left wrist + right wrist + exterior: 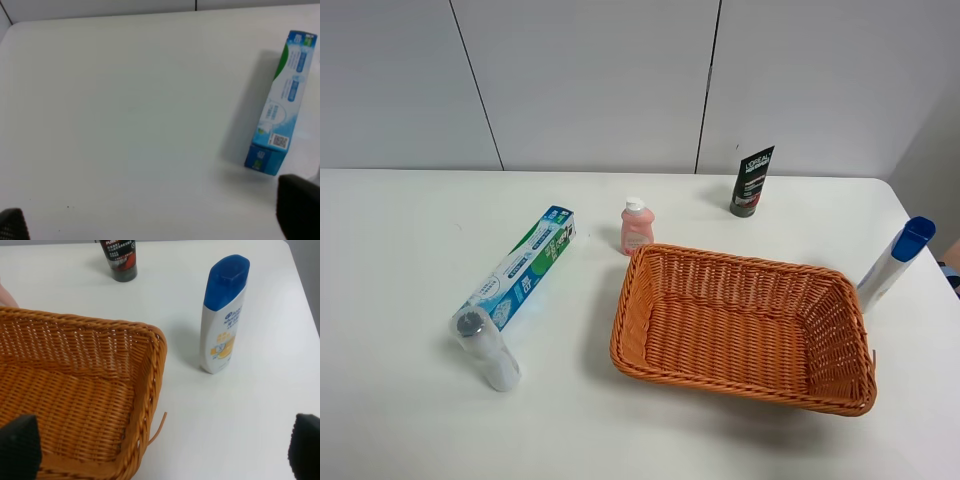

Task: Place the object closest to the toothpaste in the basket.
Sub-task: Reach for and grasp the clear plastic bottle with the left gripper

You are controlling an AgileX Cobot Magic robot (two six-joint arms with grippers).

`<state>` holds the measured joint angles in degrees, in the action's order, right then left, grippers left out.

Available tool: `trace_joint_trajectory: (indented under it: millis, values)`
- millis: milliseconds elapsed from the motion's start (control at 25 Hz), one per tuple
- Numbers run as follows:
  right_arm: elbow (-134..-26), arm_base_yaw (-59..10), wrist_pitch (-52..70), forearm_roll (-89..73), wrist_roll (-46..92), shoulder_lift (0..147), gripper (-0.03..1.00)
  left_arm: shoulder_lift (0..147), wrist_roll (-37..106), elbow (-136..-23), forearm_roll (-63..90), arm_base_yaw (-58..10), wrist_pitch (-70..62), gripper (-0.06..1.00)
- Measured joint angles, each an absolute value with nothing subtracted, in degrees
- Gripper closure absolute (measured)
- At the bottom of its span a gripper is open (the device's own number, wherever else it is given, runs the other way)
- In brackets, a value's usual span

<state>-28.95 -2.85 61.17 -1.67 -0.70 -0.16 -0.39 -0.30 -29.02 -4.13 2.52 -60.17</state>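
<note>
The toothpaste box point(526, 263), blue, white and green, lies on the white table left of centre; it also shows in the left wrist view point(283, 100). A whitish bottle with a grey cap point(486, 346) stands upright at the box's near end, touching or almost touching it. The orange wicker basket point(628, 300) stands right of centre and is empty; the right wrist view shows its corner point(150, 337). Neither arm shows in the exterior high view. My left gripper point(155, 227) is open and empty above bare table beside the box. My right gripper point(162, 452) is open and empty in front of the basket's corner.
A small pink bottle point(636, 226) stands between the box's far end and the basket. A black tube point(751, 181) stands behind the basket point(119, 259). A white shampoo bottle with a blue cap point(895, 262) stands right of the basket point(223, 315).
</note>
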Motion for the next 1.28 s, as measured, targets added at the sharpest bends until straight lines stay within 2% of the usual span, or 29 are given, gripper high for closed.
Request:
trace_joint_trajectory:
  millis: [640,1000,1280]
  values:
    - [-29.0,-2.9,61.2,-1.7,-0.7,-0.2,-0.03,0.0,-0.5,-29.1,-4.3,2.5,-60.1,-0.05]
    - [-29.0,-2.9,61.2,-1.7,-0.7,-0.2,-0.03,16.8,-0.6,-31.9,8.6,2.5,-36.9,-0.05]
    - [-29.0,-2.9,61.2,-1.7,-0.7,-0.2,-0.03,22.0,-0.4,-28.4,12.5,0.3,-33.8,-0.05]
